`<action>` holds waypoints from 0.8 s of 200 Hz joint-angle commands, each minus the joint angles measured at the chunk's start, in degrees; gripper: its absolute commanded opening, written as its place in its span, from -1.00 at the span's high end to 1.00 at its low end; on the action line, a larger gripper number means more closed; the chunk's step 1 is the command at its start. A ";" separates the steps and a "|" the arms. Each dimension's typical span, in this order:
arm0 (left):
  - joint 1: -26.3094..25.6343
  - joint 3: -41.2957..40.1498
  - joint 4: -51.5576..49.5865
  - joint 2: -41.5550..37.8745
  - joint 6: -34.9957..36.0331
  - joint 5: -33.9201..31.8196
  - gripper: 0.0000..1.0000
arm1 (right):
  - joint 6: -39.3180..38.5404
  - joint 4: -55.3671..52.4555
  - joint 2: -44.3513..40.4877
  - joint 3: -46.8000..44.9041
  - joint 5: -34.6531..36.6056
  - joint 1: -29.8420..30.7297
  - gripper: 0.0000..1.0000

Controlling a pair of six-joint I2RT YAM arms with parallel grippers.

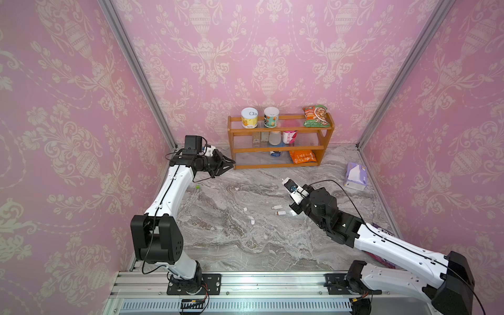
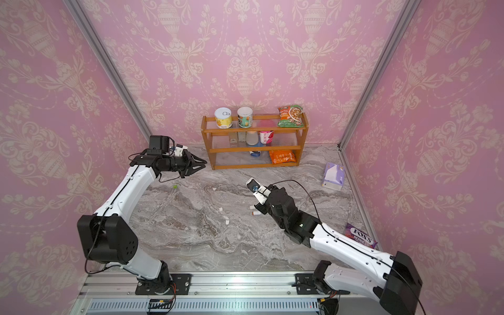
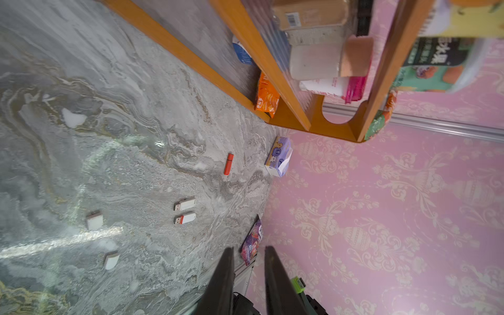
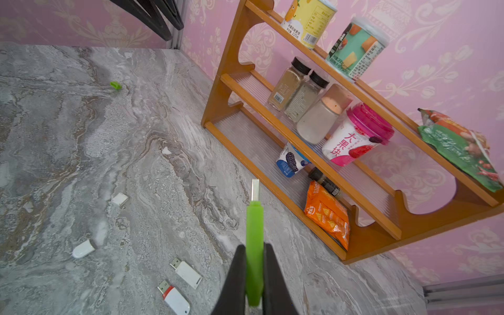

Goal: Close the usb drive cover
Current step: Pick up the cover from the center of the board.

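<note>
My right gripper (image 4: 255,253) is shut on a green usb drive (image 4: 255,231), held above the marble table with its bare metal plug pointing towards the shelf. The same drive (image 3: 298,283) peeks out beside a left finger in the left wrist view. Its green cover (image 4: 116,85) lies alone on the table, far from that gripper; both top views show the cover (image 1: 198,187) (image 2: 175,186) below the left forearm. My left gripper (image 1: 233,164) (image 3: 249,249) hovers by the shelf's left end, jaws a little apart with nothing between them.
Two uncapped white drives (image 4: 186,273) (image 4: 174,297) and two white caps (image 4: 83,248) (image 4: 119,199) lie mid-table, with an orange-red drive (image 3: 228,163) farther right. The wooden shelf (image 1: 281,148) of jars and snacks lines the back wall. A tissue pack (image 1: 355,176) and candy bag (image 2: 361,236) sit right.
</note>
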 commanded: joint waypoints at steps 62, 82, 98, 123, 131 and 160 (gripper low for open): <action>10.44 2.86 -16.08 3.74 9.92 -31.80 0.00 | 16.35 -2.80 13.06 6.58 -15.17 -5.29 1.00; 14.14 3.01 -17.69 1.99 11.76 -35.25 -0.13 | 16.53 -1.86 16.04 7.69 -16.99 -5.77 1.00; 15.92 4.03 -20.16 1.84 14.13 -39.74 -0.22 | 16.98 -2.01 18.54 9.32 -19.28 -6.20 1.00; 18.20 5.22 -23.88 2.76 16.43 -45.64 -0.24 | 17.35 -2.38 21.74 11.93 -23.07 -7.16 1.00; 19.02 4.58 -23.68 2.59 16.41 -46.37 -0.24 | 17.46 -2.84 22.67 12.87 -23.83 -7.25 1.00; 22.75 4.02 -23.84 4.41 18.87 -48.46 -0.24 | 18.70 -3.98 25.26 15.47 -27.16 -7.84 1.00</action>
